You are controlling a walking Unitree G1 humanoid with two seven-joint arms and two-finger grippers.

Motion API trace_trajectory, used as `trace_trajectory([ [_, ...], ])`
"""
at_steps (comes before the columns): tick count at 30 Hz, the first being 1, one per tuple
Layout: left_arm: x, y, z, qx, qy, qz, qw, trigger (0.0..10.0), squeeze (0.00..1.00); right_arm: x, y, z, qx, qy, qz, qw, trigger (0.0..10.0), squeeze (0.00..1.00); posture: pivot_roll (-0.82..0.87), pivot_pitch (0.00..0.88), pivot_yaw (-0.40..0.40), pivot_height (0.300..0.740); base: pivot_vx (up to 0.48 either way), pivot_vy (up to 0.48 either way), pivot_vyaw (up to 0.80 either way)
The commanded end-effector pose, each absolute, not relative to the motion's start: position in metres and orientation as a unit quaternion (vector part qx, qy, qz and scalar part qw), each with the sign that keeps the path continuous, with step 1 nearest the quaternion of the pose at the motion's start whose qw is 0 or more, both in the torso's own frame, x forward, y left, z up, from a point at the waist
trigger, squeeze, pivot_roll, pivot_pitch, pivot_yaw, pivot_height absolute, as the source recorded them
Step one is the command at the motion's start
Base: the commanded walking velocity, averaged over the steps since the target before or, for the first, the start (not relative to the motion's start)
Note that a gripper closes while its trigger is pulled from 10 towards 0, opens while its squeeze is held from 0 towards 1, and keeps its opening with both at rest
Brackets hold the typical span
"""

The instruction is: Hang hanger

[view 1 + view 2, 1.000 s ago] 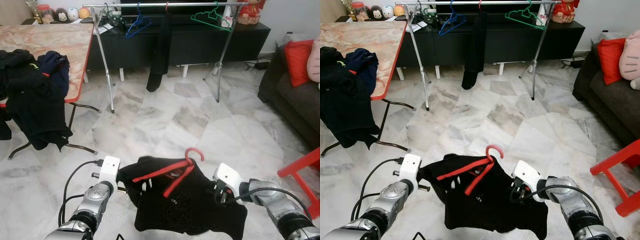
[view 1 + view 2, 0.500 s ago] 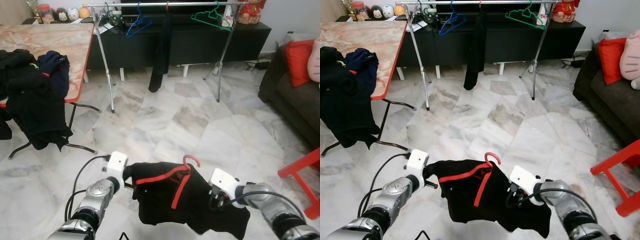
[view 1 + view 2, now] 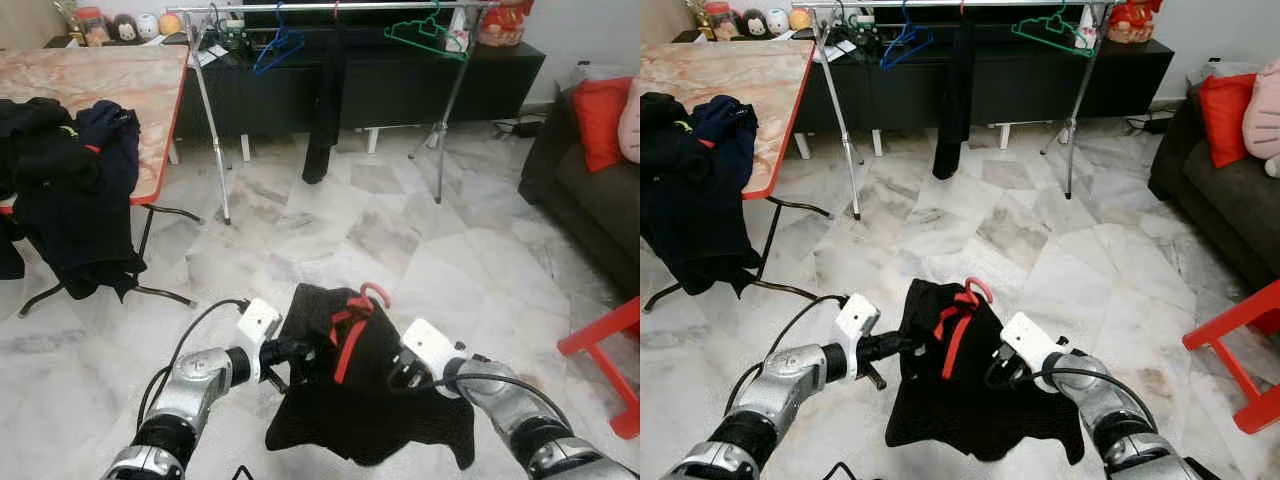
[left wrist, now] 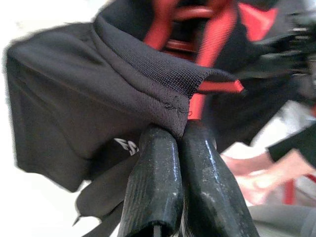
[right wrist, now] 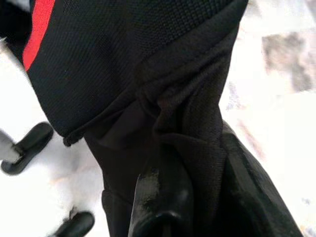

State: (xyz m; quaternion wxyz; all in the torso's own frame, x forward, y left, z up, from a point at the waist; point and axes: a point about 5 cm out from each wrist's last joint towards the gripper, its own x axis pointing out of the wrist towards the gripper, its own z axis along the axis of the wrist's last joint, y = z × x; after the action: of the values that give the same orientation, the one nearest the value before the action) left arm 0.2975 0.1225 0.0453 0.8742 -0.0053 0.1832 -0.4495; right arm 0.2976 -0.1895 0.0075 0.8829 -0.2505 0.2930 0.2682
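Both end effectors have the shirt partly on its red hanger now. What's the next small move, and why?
Probably stay here and work the shirt onto the hanger, keeping the load raised. The left end effector and the right end effector each pinch the shirt, and the hanger sits only partly inside it with its hook up. The rack stands across the room, well out of reach.

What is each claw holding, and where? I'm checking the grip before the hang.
Both hold the black shirt carrying the red hanger: left claw pinches its edge, right claw a fabric fold.
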Motion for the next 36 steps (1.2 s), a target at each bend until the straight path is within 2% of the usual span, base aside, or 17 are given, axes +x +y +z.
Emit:
trace_trajectory([
  [1,0.294,0.117,0.051,-0.010,0.182,-0.485,0.856,0.0,0.00,0.302,-0.192,0.010,-0.233,0.291,0.231,0.899,0.0,0.00,-0.06,0.018,-0.033,0.740,0.000,0.000,0.00],
  [5,0.285,0.114,0.053,-0.008,0.192,-0.520,0.832,0.0,0.00,0.303,-0.188,0.009,-0.223,0.285,0.210,0.908,0.0,0.00,-0.06,0.016,-0.031,0.740,0.000,0.000,0.00],
  [8,0.278,0.115,0.047,0.028,0.220,-0.538,0.813,0.0,0.00,0.311,-0.184,0.016,-0.173,0.262,0.185,0.931,0.0,0.00,-0.05,0.017,-0.029,0.740,0.000,0.000,0.00],
  [10,0.277,0.118,0.039,0.066,0.237,-0.531,0.811,0.0,0.00,0.315,-0.179,0.021,-0.150,0.249,0.180,0.940,0.0,0.00,-0.05,0.014,-0.027,0.740,0.000,0.000,0.00],
  [17,0.276,0.116,0.033,0.111,0.244,-0.515,0.814,0.0,0.00,0.318,-0.168,0.025,-0.142,0.228,0.195,0.943,0.0,0.00,-0.05,0.011,-0.025,0.740,0.000,0.000,0.00],
  [18,0.276,0.116,0.032,0.124,0.243,-0.512,0.815,3.5,0.00,0.318,-0.167,0.025,-0.141,0.226,0.197,0.944,0.0,0.00,-0.05,0.011,-0.025,0.740,0.000,0.000,0.00],
  [19,0.276,0.117,0.032,0.133,0.243,-0.507,0.816,9.9,0.00,0.318,-0.166,0.025,-0.138,0.224,0.197,0.944,0.0,0.00,-0.05,0.010,-0.024,0.740,0.000,0.000,0.00],
  [28,0.277,0.118,0.028,0.143,0.245,-0.493,0.823,10.0,0.00,0.317,-0.164,0.025,-0.120,0.214,0.205,0.947,0.0,0.00,-0.05,0.011,-0.023,0.740,0.000,0.000,0.00],
  [29,0.277,0.118,0.028,0.138,0.246,-0.494,0.822,10.0,0.94,0.317,-0.164,0.025,-0.119,0.214,0.204,0.948,0.0,0.00,-0.05,0.011,-0.022,0.740,0.000,0.000,0.00],
  [30,0.277,0.118,0.028,0.139,0.246,-0.494,0.822,10.0,0.94,0.317,-0.164,0.025,-0.119,0.214,0.204,0.948,0.0,0.00,-0.05,0.011,-0.022,0.740,0.000,0.000,0.00],
  [31,0.276,0.118,0.029,0.137,0.245,-0.496,0.822,10.0,1.00,0.317,-0.164,0.025,-0.118,0.214,0.204,0.948,0.0,0.00,-0.05,0.010,-0.023,0.740,0.000,0.000,0.00],
  [36,0.274,0.115,0.029,0.126,0.239,-0.508,0.818,10.0,1.00,0.318,-0.162,0.026,-0.116,0.210,0.205,0.949,0.0,0.00,-0.05,0.009,-0.023,0.740,0.000,0.000,0.00],
])
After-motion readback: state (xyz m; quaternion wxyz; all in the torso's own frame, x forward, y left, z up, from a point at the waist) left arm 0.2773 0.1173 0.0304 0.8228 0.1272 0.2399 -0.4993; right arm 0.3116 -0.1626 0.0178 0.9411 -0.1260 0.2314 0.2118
